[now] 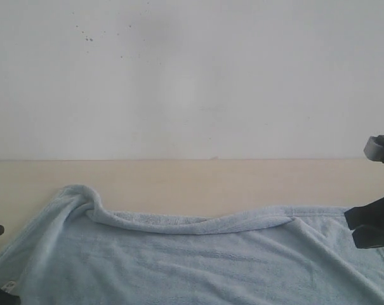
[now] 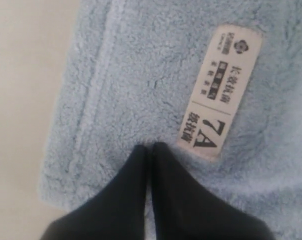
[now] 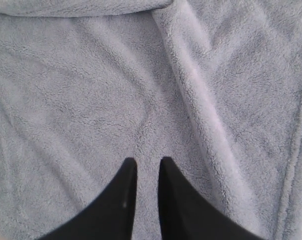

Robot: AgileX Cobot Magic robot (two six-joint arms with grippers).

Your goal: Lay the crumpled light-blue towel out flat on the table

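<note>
Showing one towel lying rumpled on one beige table against one speckled wall; one label sitting just beside left fingers, pressing shut; right fingers standing slightly parted.

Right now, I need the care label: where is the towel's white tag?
In the left wrist view, the white tag sits on the towel just past the tips of the shut left end effector, near the hemmed edge.

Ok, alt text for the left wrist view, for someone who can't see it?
The left gripper, black with its tips closed together, sits over the fluffy light-blue towel, right beside its white printed label. The towel's stitched hem runs along one side, with bare beige table beyond it.
</note>
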